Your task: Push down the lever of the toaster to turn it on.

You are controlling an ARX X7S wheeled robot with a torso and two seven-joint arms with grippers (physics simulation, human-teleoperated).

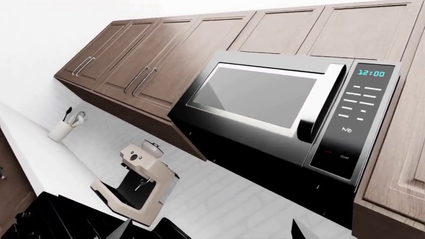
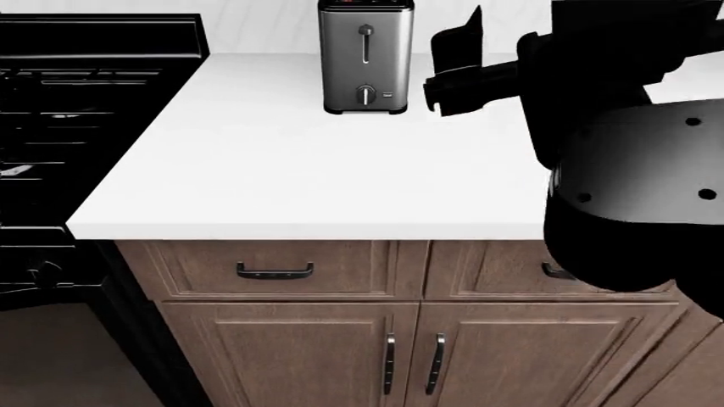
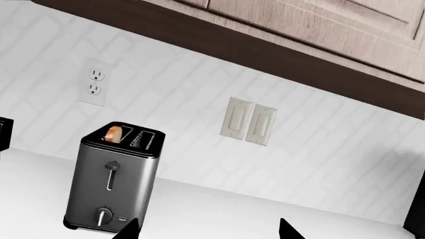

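You are facing a white surface (image 2: pixel 305 161) over brown lower cabinets (image 2: pixel 339 339), with a white tiled backsplash (image 3: pixel 199 99) behind it and a black stove (image 2: pixel 68 127) at 9 o'clock.

Your right claw (image 2: pixel 453 64) hovers above the surface near the back edge, at about 1 o'clock in the head view. Its dark fingers (image 2: pixel 462 41) stand spread apart with nothing between them, so it is released and touches nothing; in the right wrist view only the two fingertips (image 3: pixel 129 230) show, wide apart, with bare surface between them. Your left claw (image 1: pixel 209 231) shows only as two dark tips in its own wrist view, spread apart and empty, pointed toward a microwave (image 1: pixel 285 119), upper cabinets (image 1: pixel 166 59), a coffee machine (image 1: pixel 136 184) and a utensil cup (image 1: pixel 61 130).

The toaster (image 2: pixel 364 55) stands upright at the back of the surface at 12 o'clock, just beside your right claw on its 9 o'clock side, apart from it. The lever (image 2: pixel 364 32) sits at the top of its vertical slot on the front face, with the round dial (image 2: pixel 364 95) below it. A slice of bread (image 3: pixel 114 133) pokes from one top slot. On the wall beyond are an outlet (image 3: pixel 93 81) and light switches (image 3: pixel 249 121).
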